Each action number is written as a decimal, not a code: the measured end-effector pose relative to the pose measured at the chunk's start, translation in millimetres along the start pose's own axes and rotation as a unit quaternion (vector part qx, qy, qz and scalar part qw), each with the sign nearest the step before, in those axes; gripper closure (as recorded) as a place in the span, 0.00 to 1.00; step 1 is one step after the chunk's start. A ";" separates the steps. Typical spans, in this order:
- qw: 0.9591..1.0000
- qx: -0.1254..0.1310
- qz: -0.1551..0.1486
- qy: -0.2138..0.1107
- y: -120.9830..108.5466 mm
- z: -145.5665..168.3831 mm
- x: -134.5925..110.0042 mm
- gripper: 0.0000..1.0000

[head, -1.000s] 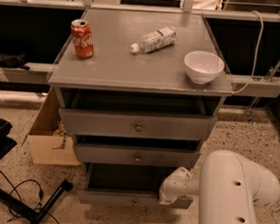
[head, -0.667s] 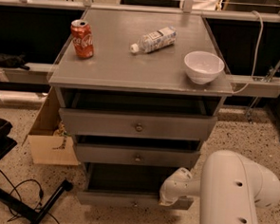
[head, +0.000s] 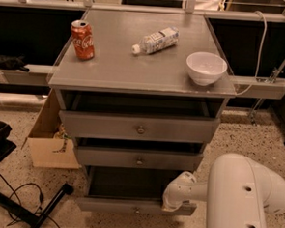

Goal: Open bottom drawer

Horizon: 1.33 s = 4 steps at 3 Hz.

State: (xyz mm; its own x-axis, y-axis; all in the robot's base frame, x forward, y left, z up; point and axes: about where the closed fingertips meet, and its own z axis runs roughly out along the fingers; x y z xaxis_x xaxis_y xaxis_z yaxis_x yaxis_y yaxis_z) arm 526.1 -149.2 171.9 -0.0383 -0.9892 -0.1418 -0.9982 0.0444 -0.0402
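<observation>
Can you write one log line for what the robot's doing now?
gripper: at right end of bottom drawer front | bottom drawer: pulled out, inside showing | on top: can, bottle, bowl

Three grey drawers are counted in one cabinet (head: 126, 69): the top drawer (head: 103, 125), the middle drawer (head: 106, 157) and the bottom drawer (head: 112, 204). Three round knobs are seen, one on each front. On the cabinet top, one red can (head: 83, 39), one plastic bottle (head: 155, 40) and one white bowl (head: 206, 67) are found. One cardboard box (head: 51, 146) is seen on the floor at the left. One gripper (head: 175, 198) is counted, placed at the bottom drawer's right end, by its upper edge.
</observation>
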 end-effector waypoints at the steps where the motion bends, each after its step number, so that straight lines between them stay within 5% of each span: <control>1: 1.000 0.000 0.000 0.000 0.0 0.1 -0.2 1.00; 4: 1.000 0.000 0.000 0.000 0.0 0.1 -0.2 0.31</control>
State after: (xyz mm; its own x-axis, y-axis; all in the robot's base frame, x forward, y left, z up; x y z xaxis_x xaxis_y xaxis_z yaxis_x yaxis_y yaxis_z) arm 526.1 -148.9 171.9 -0.0383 -0.9892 -0.1418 -0.9982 0.0444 -0.0401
